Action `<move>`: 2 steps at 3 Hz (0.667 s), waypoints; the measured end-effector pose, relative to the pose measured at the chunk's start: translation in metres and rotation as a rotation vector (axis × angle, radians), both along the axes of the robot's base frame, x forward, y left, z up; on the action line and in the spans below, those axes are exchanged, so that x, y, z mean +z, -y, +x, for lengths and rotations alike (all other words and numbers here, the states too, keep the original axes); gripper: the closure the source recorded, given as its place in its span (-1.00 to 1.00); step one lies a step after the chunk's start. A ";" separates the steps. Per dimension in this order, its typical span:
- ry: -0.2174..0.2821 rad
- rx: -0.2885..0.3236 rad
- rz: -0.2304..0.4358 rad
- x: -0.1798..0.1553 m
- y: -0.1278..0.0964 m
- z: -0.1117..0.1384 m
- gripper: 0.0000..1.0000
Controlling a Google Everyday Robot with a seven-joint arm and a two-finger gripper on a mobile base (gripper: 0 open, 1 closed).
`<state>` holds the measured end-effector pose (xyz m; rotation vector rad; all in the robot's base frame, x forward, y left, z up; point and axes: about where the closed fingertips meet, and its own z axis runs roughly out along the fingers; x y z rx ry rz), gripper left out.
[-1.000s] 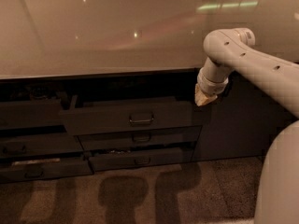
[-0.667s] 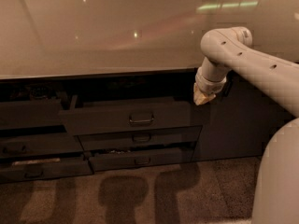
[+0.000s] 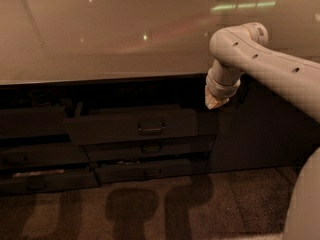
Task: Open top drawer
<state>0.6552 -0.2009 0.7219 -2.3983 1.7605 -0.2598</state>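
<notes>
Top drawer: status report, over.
End effector off upper right corner of top drawer, not touching loop handle. Top drawer looks partly out. Nothing seen between end effector and handle.

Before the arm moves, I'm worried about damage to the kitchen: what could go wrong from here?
1. The gripper hangs right of the top drawer, away from its handle; it could miss the loop or bump the drawer's corner.
2. It sits close to the cabinet door and the counter edge, so a sideways or upward move might hit them.
</notes>
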 end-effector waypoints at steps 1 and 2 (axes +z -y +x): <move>0.000 0.000 0.000 0.000 0.000 0.000 0.67; 0.000 0.000 0.000 0.000 0.000 0.000 0.22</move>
